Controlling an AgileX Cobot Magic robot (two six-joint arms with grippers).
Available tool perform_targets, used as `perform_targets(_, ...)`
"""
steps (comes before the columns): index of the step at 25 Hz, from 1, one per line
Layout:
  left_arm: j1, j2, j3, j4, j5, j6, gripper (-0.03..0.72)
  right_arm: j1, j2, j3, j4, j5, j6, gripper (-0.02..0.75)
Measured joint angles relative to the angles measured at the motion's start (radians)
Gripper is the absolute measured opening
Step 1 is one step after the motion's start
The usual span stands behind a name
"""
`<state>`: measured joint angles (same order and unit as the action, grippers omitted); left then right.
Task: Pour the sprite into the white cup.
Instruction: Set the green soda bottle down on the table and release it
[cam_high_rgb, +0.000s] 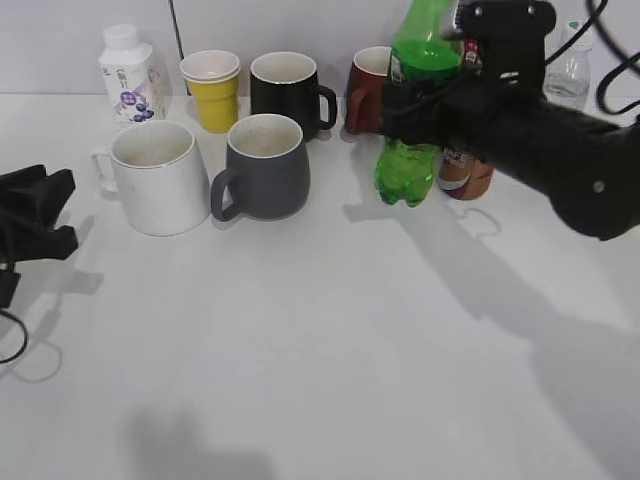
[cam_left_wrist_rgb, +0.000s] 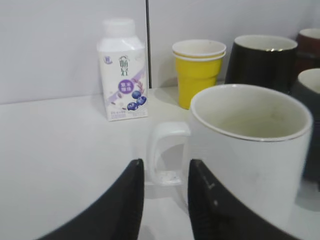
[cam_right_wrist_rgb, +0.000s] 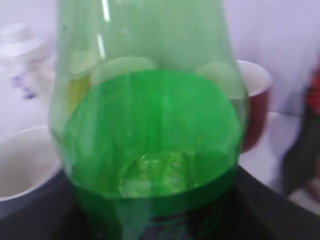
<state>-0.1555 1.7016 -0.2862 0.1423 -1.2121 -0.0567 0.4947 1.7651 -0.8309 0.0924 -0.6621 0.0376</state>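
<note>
- The right tool (cam_high_rgb: 420, 100) is clamped around the middle of the sprite (cam_high_rgb: 413, 110), holding it clear of the desk (cam_high_rgb: 330, 330); the bottle's lobed base hangs above the surface and throws a shadow to its left.
- The sprite leans a little, its narrow neck running out of the top of the exterior view, on the far right of the scene, well apart from the white cup (cam_high_rgb: 158, 176).
- In the right wrist view the sprite (cam_right_wrist_rgb: 150, 130) fills nearly the whole picture, with the tool's dark body only at the lower edge.
- The white cup stands upright at the left of the near row, its handle turned left, just beside the grey mug (cam_high_rgb: 265, 165) on its right.
- The left tool (cam_left_wrist_rgb: 165, 200) is spread open, low over the desk at the far left; in its wrist view the two dark fingers (cam_left_wrist_rgb: 122, 205) frame the white cup's handle (cam_left_wrist_rgb: 167, 155) without touching it.
- Behind the near row, left to right: a small milk carton (cam_high_rgb: 130, 75), a yellow cup (cam_high_rgb: 212, 90), a black mug (cam_high_rgb: 288, 95) and a dark red mug (cam_high_rgb: 366, 90).
- A brown bottle (cam_high_rgb: 466, 172) stands just behind the sprite, and a clear bottle (cam_high_rgb: 568, 70) at the far right edge.
</note>
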Motion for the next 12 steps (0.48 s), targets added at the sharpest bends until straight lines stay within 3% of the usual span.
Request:
perform_targets(10, -0.001, -0.094, 0.036, 0.013, -0.001, 0.000, 0.249, -0.005, 0.095, 0.000, -0.092, -0.093, -0.008, 0.406)
perform_targets(12, -0.001, -0.097, 0.036, 0.019, -0.001, 0.000, 0.249, -0.005, 0.095, 0.000, -0.105, -0.093, -0.008, 0.435)
